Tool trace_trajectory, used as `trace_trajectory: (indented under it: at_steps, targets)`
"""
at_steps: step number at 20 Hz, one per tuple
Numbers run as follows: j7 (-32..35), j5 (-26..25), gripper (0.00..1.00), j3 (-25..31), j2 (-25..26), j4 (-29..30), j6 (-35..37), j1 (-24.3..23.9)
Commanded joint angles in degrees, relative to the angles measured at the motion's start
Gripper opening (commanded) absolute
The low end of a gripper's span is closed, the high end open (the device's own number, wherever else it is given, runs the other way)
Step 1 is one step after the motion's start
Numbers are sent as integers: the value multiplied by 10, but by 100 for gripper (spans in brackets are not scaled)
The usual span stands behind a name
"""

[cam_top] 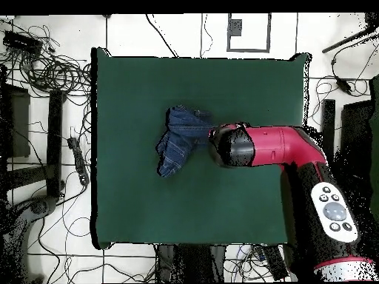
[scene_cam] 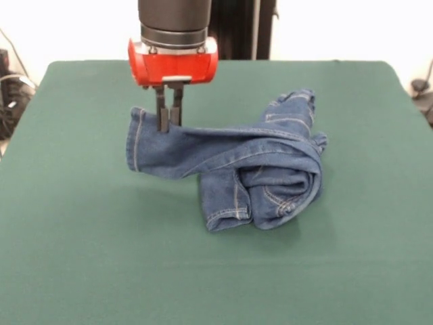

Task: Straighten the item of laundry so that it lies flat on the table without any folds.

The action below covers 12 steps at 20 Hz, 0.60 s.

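Observation:
The item of laundry (scene_cam: 257, 169) is a small pair of blue jeans, bunched and folded over itself right of the table's (scene_cam: 81, 257) middle. One leg stretches left and is lifted off the green top, its hem hanging. My gripper (scene_cam: 169, 123) comes down from above and is shut on the upper edge of that lifted leg near the hem. In the overhead view the jeans (cam_top: 176, 144) lie crumpled just left of the red arm head, which hides the gripper itself.
The arm's red and black body (cam_top: 296, 159) reaches across the right side of the table in the overhead view. Cables and stands (cam_top: 52, 74) lie on the floor around the table's edges.

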Motion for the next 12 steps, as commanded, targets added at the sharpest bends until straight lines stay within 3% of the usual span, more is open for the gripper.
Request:
trace_trajectory:
  at_steps: [1, 12]
  targets:
    - [-218, -29, 0, 89, 15, 7, 101, -28]
    - [-269, -52, 0, 104, 29, -27, 155, -62]
